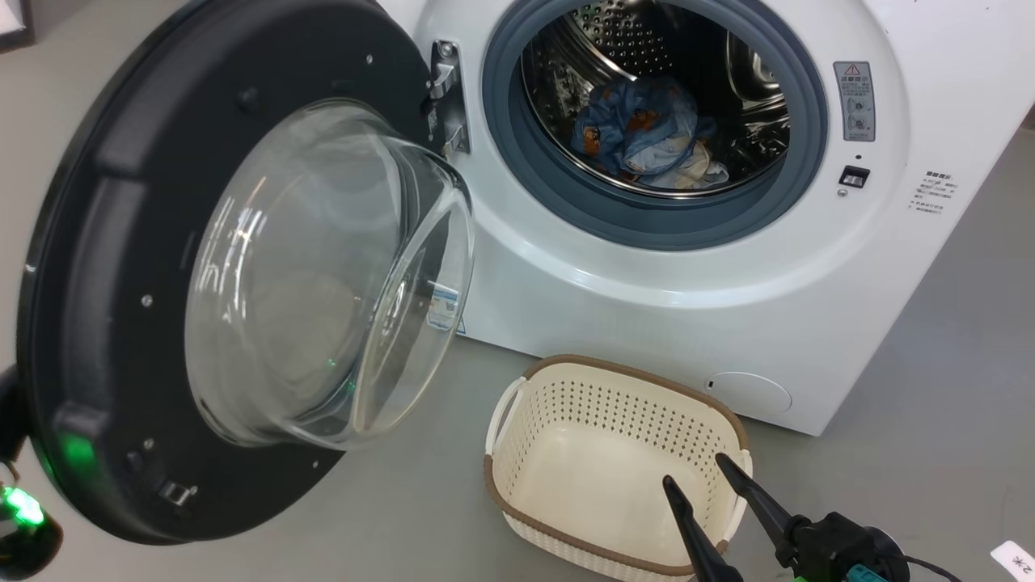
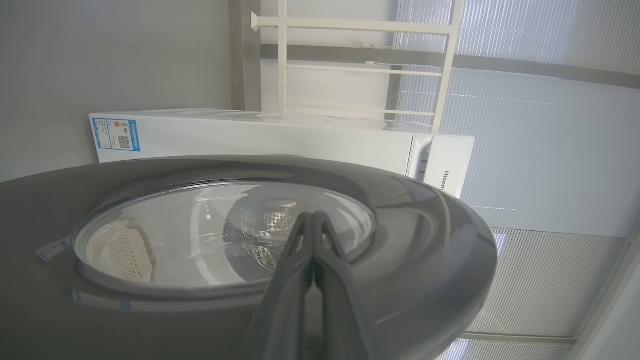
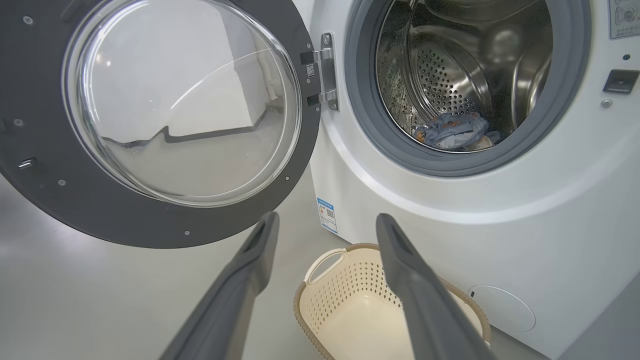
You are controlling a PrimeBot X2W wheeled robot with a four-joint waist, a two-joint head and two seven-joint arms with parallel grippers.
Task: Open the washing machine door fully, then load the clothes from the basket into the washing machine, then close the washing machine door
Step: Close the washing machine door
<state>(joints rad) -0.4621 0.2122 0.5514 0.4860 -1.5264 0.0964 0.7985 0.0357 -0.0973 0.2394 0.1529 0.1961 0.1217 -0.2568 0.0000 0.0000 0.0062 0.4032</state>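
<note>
The washing machine (image 1: 647, 307) stands with its door (image 1: 105, 242) swung out to the left, glass bowl facing me. The clothes (image 1: 643, 133), light blue with some white, lie inside the steel drum, also visible in the right wrist view (image 3: 455, 132). On the floor in front sits the basket (image 1: 631, 368), with nothing in it. My right gripper (image 1: 695, 473) hovers open over the basket's near right rim; its fingers (image 3: 265, 230) frame the basket (image 3: 345, 295). My left gripper (image 2: 312, 220) is shut, tips close against the door's glossy outer face (image 2: 425, 240).
Grey floor (image 1: 404, 501) surrounds the washer and basket. A white shelf frame (image 2: 360, 65) stands beyond the machine. A small white tag (image 1: 1015, 558) lies on the floor at the lower right. My left wrist glows green (image 1: 24, 509) behind the door's lower edge.
</note>
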